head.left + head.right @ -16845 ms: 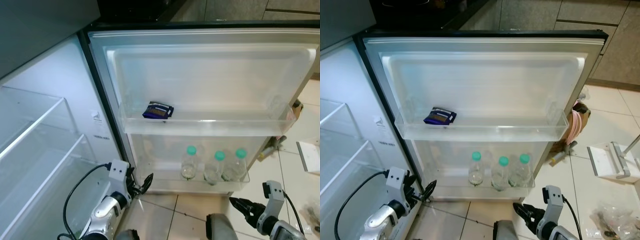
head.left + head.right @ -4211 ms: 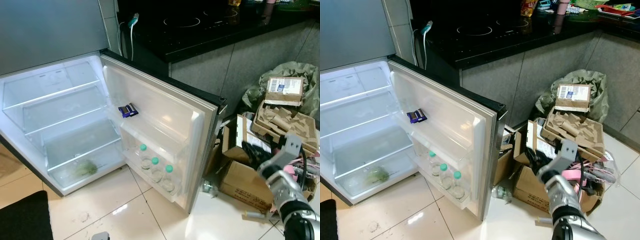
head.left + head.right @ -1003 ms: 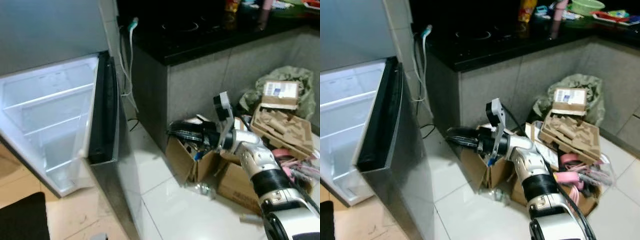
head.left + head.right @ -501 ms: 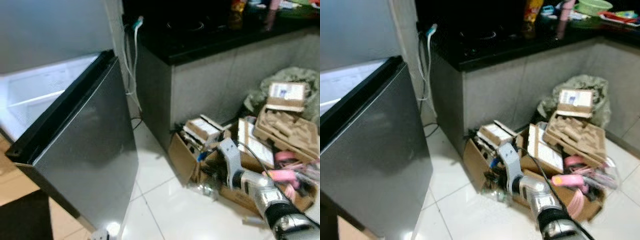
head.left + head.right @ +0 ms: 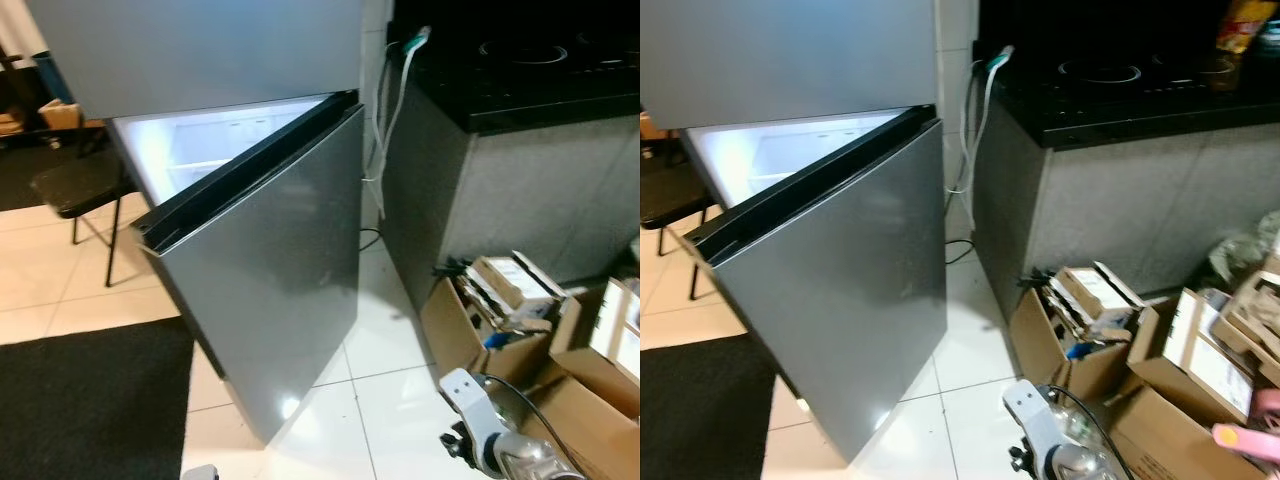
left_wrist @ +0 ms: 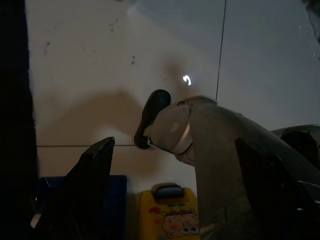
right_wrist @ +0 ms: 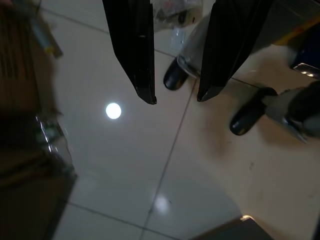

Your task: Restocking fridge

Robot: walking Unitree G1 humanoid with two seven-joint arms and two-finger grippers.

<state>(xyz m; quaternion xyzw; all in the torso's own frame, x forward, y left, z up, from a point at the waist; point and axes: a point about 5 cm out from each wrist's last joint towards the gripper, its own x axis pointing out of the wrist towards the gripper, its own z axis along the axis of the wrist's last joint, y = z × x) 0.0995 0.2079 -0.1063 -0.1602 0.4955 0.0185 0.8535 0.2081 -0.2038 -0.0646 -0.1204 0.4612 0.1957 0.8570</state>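
The fridge's grey lower door (image 5: 270, 290) stands ajar at an angle, and a lit strip of white interior (image 5: 210, 150) shows behind its black edge. The upper door (image 5: 200, 50) is shut. My right wrist (image 5: 480, 440) hangs low at the front right, away from the door. In the right wrist view my right gripper (image 7: 175, 97) points down at the white floor tiles, open, with nothing between its fingers (image 7: 135, 50). My left gripper (image 6: 175, 150) hangs in the dark with its fingers (image 6: 95, 185) wide apart, open and holding nothing.
A black counter (image 5: 530, 90) with a hob stands right of the fridge, a cable (image 5: 390, 110) hanging between them. Open cardboard boxes (image 5: 500, 300) crowd the floor at the right. A black mat (image 5: 90, 400) lies at the front left, a stool (image 5: 75, 185) behind it.
The camera has swung left, so the fridge now sits mid-view. The door stands at about the same angle as before. My right arm has dropped to the bottom edge.
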